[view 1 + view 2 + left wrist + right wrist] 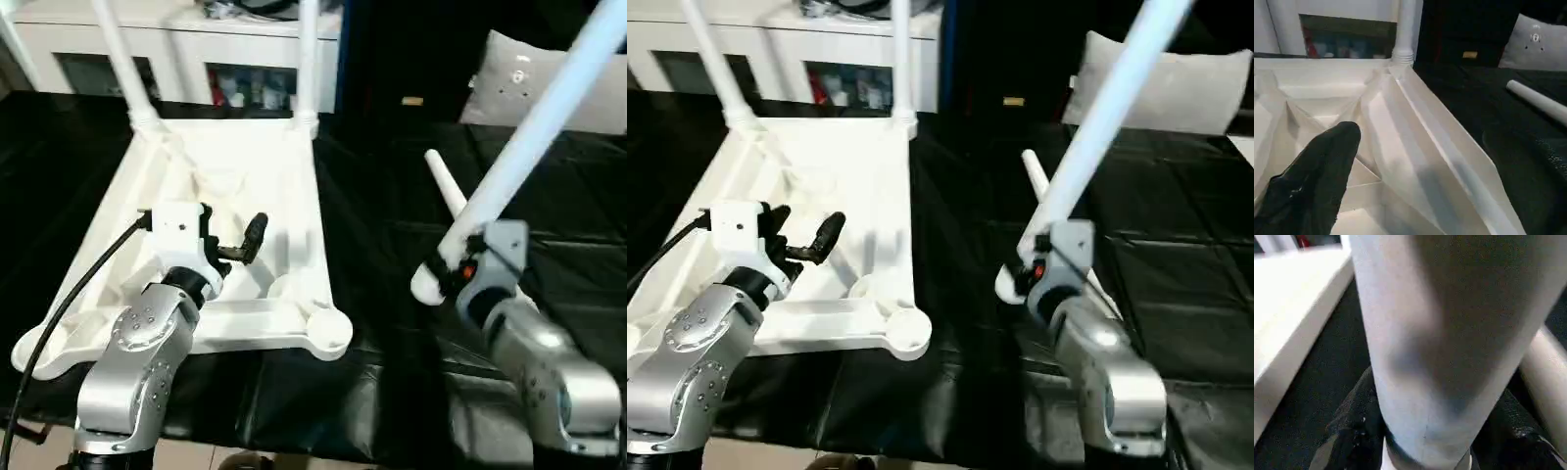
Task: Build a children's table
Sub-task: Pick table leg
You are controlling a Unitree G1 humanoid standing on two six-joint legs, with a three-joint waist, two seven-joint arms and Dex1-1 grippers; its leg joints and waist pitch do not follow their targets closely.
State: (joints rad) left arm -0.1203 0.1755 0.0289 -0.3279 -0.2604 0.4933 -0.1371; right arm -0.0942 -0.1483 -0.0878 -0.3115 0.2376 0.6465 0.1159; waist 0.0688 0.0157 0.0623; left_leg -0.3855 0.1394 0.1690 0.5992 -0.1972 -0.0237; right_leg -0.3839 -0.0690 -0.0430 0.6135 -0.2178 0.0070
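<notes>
Left eye view: a white leg (pixel 534 132) is being gripped by the right gripper (pixel 453 262); the left gripper (pixel 233 245) is being held spread over the upturned table top (pixel 284 186).

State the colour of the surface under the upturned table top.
Black; the surface under the table top shows best in the left eye view.

Ahead of the left hand (pixel 227 238), the upturned table top (pixel 284 176) lies open, with two upright legs (pixel 307 59) at its far corners. Beside the right hand (pixel 453 266), a loose leg (pixel 446 191) crosses the dark surface (pixel 558 206).
</notes>
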